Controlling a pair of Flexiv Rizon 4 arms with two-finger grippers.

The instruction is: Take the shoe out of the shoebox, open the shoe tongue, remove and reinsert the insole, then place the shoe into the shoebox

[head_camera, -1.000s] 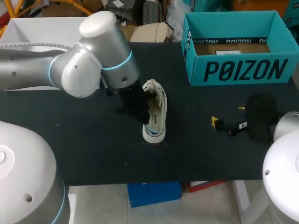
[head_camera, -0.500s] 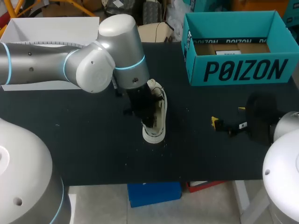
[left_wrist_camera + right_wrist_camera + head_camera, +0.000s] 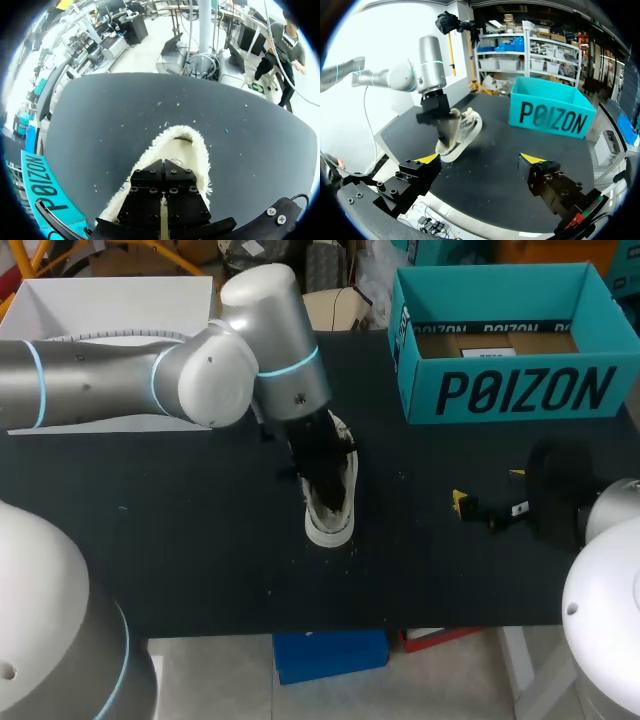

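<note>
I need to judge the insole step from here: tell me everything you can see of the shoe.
The shoe is out of the shoebox, on the black table. It is cream-white with a pale sole and a fluffy, fleece-like lining around its opening. It looks upright on its sole, toe toward the near edge. The left gripper is down in its opening, hiding the inside.
</note>
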